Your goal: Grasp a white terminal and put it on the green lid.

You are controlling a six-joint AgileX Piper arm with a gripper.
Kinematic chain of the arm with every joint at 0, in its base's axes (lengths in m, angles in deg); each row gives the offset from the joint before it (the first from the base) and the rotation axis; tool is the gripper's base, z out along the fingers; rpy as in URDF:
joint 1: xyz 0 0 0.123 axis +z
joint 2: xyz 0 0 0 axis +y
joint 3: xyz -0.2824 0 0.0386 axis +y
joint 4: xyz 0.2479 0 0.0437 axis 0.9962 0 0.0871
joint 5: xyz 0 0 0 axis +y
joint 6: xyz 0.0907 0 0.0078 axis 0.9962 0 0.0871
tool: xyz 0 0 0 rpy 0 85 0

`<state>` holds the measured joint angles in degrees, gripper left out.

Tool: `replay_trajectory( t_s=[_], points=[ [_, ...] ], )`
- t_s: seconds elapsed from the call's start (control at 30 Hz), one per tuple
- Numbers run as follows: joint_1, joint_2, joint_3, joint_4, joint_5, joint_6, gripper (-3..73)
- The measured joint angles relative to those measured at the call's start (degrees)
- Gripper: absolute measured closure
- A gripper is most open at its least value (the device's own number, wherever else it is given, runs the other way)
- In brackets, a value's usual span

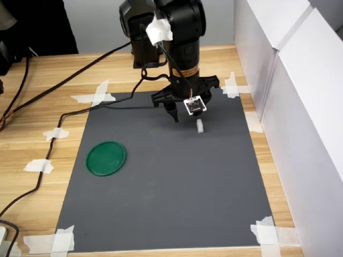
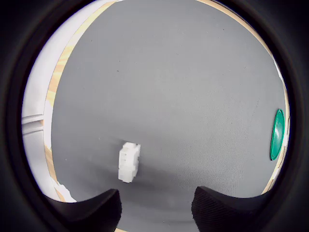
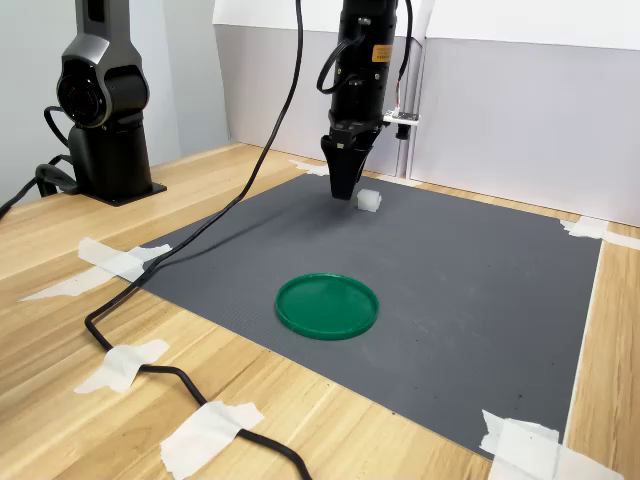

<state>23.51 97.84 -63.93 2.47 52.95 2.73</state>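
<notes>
Wrist view shows the white terminal lying on the grey mat, just ahead of the gripper and off-centre toward one finger; jaws spread, empty. Its long axis runs away from the fingers. The green lid sits well apart.

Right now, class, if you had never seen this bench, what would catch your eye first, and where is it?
The black arm's gripper hangs over the far part of the dark grey mat, its jaws apart. A tiny white terminal stands on the mat just beside it, to the first exterior view's right, not yet held. The green lid lies flat and bare on the mat, well off to the first exterior view's left, nearer the camera.
</notes>
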Motion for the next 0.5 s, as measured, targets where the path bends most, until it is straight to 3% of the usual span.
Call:
replay_trajectory(
  t_s=[0.5],
  points=[
    [0.0, 0.11, -0.6, 1.57, -3.1, 0.41, 7.4]
  ],
)
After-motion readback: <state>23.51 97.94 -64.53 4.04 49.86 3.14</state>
